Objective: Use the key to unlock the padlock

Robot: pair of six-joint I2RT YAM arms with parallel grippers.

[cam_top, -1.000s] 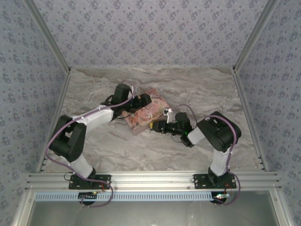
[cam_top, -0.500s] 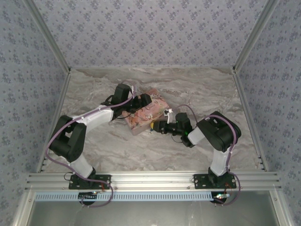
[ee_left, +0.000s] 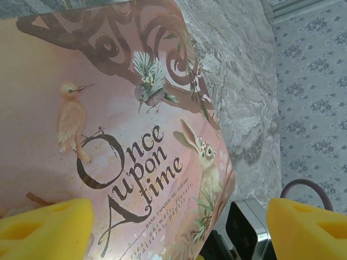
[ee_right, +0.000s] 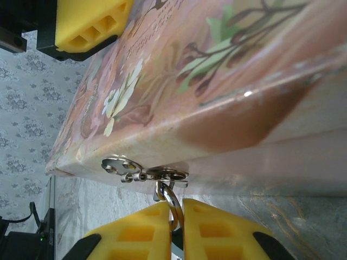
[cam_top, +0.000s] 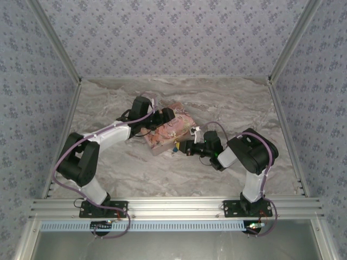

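The padlock (ee_right: 173, 201) hangs by its silvery shackle from the metal hasp (ee_right: 143, 172) on the front of the pink tin (ee_right: 217, 81). My right gripper (ee_right: 178, 210) is shut on the padlock, and its yellow fingers (ee_right: 135, 233) hide the lock's body. In the top view the right gripper (cam_top: 179, 147) sits at the tin's near edge. My left gripper (ee_left: 176, 233) stands wide open over the tin's lid (ee_left: 108, 108), at the tin's far side (cam_top: 162, 116). The key is hidden.
The pink tin (cam_top: 165, 134) lies mid-table on the marble top (cam_top: 227, 103). Patterned walls close in the back and both sides. A metal rail (cam_top: 173, 206) runs along the near edge by the arm bases.
My right gripper's jaws have closed onto the padlock at the tin's front. The left arm and the tin have not moved.
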